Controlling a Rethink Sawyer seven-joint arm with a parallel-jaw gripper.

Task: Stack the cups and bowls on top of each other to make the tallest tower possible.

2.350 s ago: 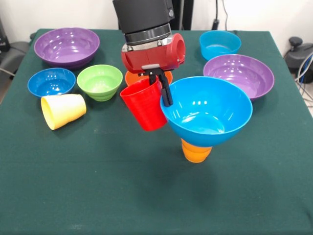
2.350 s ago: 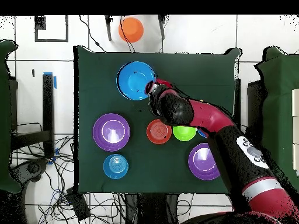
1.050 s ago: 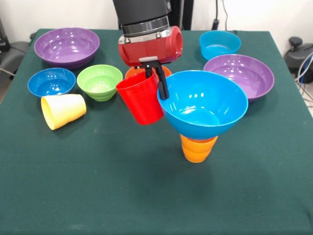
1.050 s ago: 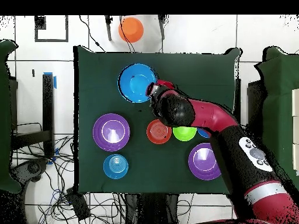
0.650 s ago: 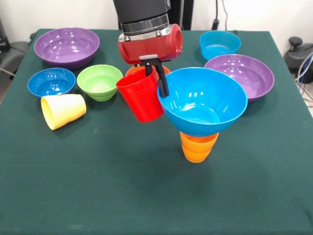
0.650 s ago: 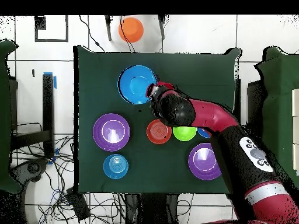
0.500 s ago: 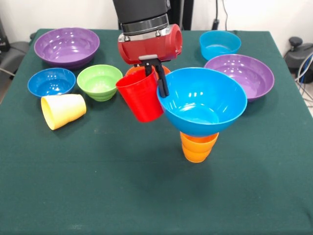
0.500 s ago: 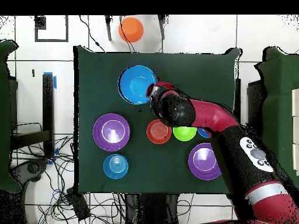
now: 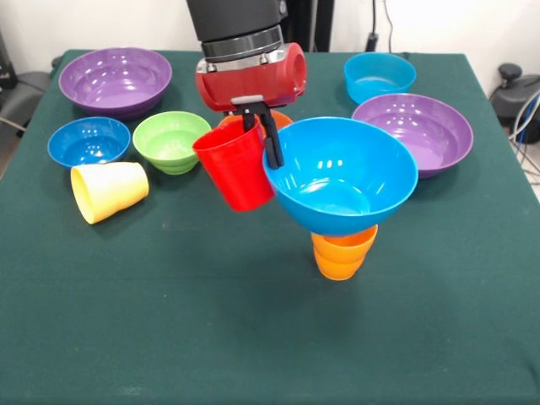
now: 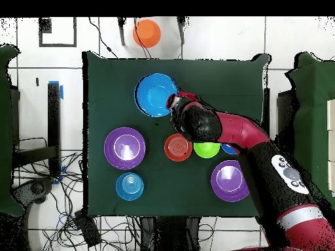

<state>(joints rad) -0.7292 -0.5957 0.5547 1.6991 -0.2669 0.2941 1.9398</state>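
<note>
My gripper [image 9: 260,139] is shut on the rim of the red cup [image 9: 234,173] and holds it tilted in the air. The cup hangs right beside the left rim of the large blue bowl [image 9: 342,173], and one finger [image 9: 272,145] is against that rim. The bowl is in the air over the upright orange cup [image 9: 342,251]. The yellow cup [image 9: 110,191] lies on its side at the left. In the overhead view the arm [image 10: 216,127] covers the gripper, and the blue bowl [image 10: 154,95] shows beside it.
Around the table stand two purple bowls [image 9: 114,80] [image 9: 419,131], a cyan bowl [image 9: 380,76], a dark blue bowl [image 9: 89,141], a green bowl [image 9: 171,141] and an orange bowl [image 10: 177,147], partly behind my gripper in the front view. An orange object [image 10: 146,31] sits off the table.
My gripper with the red cup has moved slightly left in the front view. The large blue bowl has shifted a little the same way in the air.
</note>
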